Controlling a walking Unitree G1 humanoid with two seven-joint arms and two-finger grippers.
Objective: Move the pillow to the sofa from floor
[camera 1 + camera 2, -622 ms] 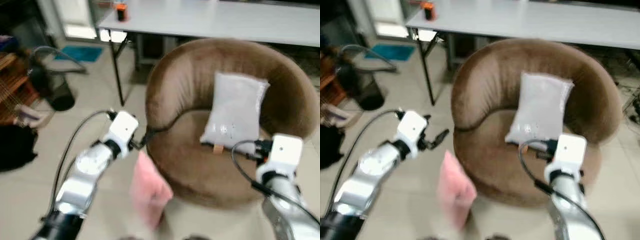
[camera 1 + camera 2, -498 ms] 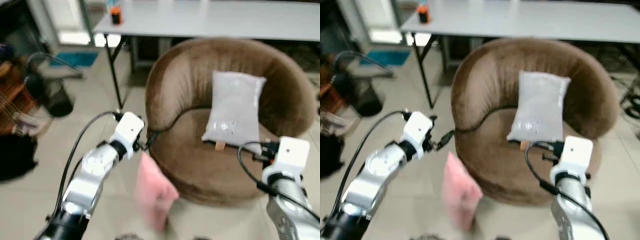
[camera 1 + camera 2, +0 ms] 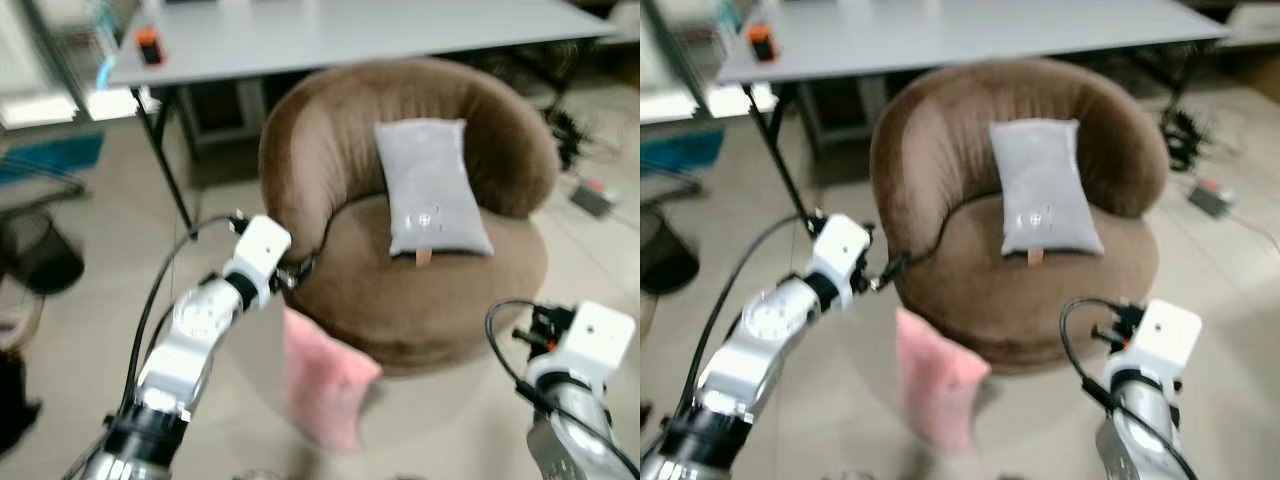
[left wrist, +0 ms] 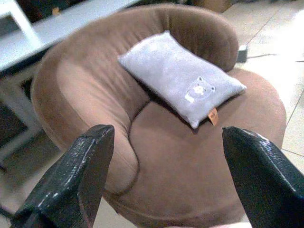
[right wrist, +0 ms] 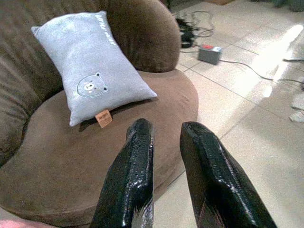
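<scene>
A pink pillow (image 3: 325, 385) stands on the tiled floor against the front left of the round brown sofa (image 3: 440, 300). A grey pillow (image 3: 428, 188) with a bear print leans on the sofa's backrest. My left gripper (image 4: 164, 133) is open and empty, held at the sofa's left edge (image 3: 300, 270), just above the pink pillow. My right gripper (image 5: 164, 126) is shut on nothing. It hovers low off the sofa's front right (image 3: 525, 335), pointing at the seat.
A white table (image 3: 350, 30) stands behind the sofa, with a small orange object (image 3: 148, 45) on it and a black leg (image 3: 165, 160) at the left. A power strip (image 5: 209, 52) and cables lie on the floor to the right.
The camera has turned, so the sofa sits further left in view. My right gripper has hardly moved relative to my body. The pink pillow remains on the floor.
</scene>
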